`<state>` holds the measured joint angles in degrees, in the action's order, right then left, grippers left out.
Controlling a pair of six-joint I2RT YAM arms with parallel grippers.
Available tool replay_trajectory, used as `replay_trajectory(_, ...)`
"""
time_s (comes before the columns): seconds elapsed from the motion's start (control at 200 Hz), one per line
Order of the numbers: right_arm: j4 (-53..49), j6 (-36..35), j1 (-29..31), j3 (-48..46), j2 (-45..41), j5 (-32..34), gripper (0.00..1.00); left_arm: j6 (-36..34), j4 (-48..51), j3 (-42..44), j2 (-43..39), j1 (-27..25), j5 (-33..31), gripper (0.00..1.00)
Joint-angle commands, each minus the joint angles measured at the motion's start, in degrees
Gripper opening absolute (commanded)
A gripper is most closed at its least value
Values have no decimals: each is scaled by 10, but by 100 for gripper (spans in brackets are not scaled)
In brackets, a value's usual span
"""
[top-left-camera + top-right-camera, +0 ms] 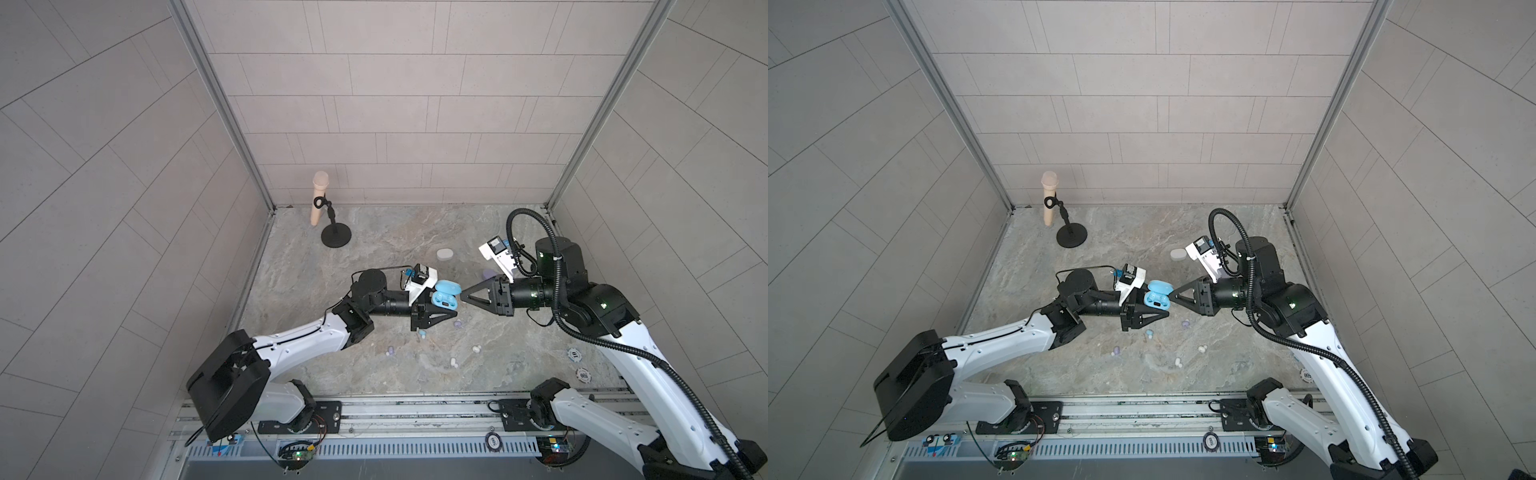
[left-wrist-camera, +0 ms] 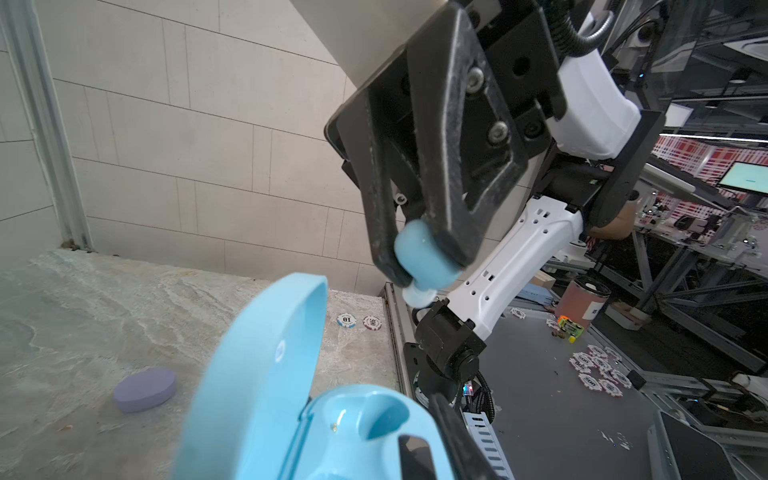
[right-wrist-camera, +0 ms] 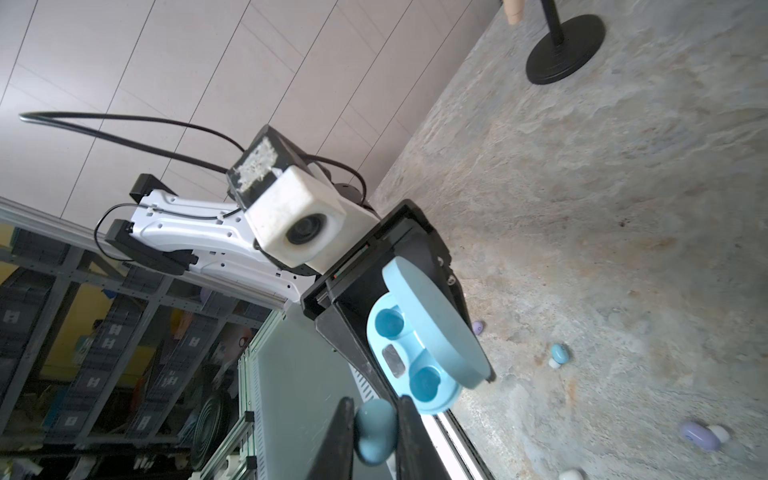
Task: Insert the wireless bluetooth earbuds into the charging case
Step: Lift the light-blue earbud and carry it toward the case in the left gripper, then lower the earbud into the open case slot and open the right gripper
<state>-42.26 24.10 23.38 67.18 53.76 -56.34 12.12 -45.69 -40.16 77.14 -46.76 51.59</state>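
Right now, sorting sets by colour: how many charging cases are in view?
3: blue case, open, in the left gripper; white case and lilac case shut on the table.

Both top views look steeply down from high over the front of the counter (image 1: pixel 374 249) (image 1: pixel 1121 249) toward the back wall (image 1: pixel 395 124), taking in everything around the open blue charging case (image 1: pixel 445 296) (image 1: pixel 1157 296). The left wrist camera sits close behind the case (image 2: pixel 266 374), facing the right arm (image 2: pixel 519 257). The right wrist camera faces back at the case's (image 3: pixel 432 316) open side from close, the left arm (image 3: pixel 187 224) beyond. All four views share the case
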Motion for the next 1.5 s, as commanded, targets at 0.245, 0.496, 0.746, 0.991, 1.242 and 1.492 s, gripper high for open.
replay_trajectory(0.245,10,-26,27,8,7,15,0,19,-65,-30,9,-3,25,2)
replay_trajectory(0.496,32,-17,43,6,15,36,0,9,-55,-29,3,-10,30,2)
replay_trajectory(0.746,20,-24,54,4,28,53,0,-1,-46,-26,-8,-11,30,2)
replay_trajectory(0.991,6,-25,58,10,29,70,24,-3,-43,-23,-16,-11,27,2)
replay_trajectory(1.242,3,-14,59,38,35,95,43,5,-46,-17,-16,-13,26,2)
replay_trajectory(1.492,-3,-11,64,53,33,119,61,9,-43,-6,-24,-14,23,2)
